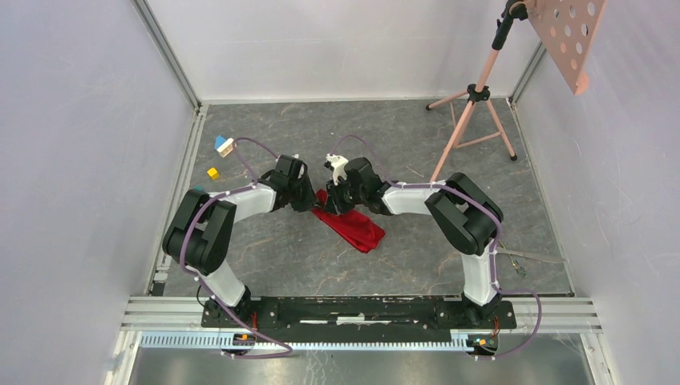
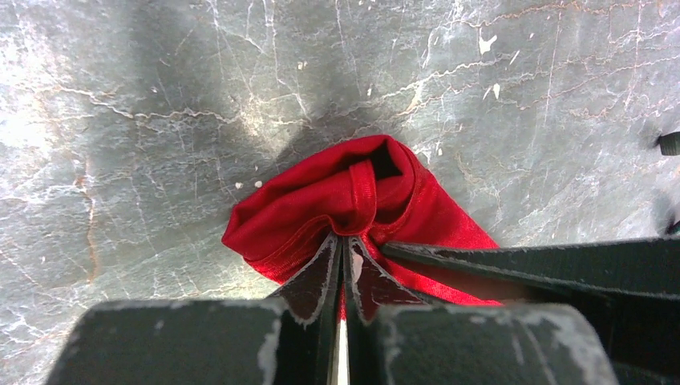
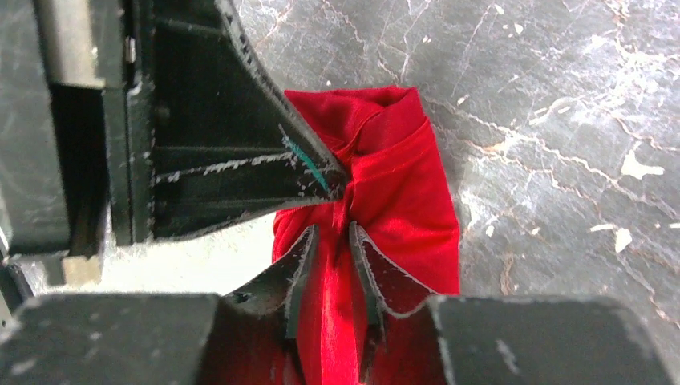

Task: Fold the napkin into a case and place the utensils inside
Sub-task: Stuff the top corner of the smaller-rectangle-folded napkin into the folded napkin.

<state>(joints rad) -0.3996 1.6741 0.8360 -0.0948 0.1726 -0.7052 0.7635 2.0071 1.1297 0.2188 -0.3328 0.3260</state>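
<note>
The left pincer pinched the napkin, bunched on the table, and the right pincer was opening over it. It was no case yet, with no utensils inside.

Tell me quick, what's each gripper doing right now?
Left gripper: jaws closed, pinching the napkin.
Right gripper: jaws slightly apart with napkin cloth between them; whether they grip it cannot be told.

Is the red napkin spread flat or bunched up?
Bunched up: the napkin lies in a narrow crumpled strip, folds gathered at the left gripper.
</note>
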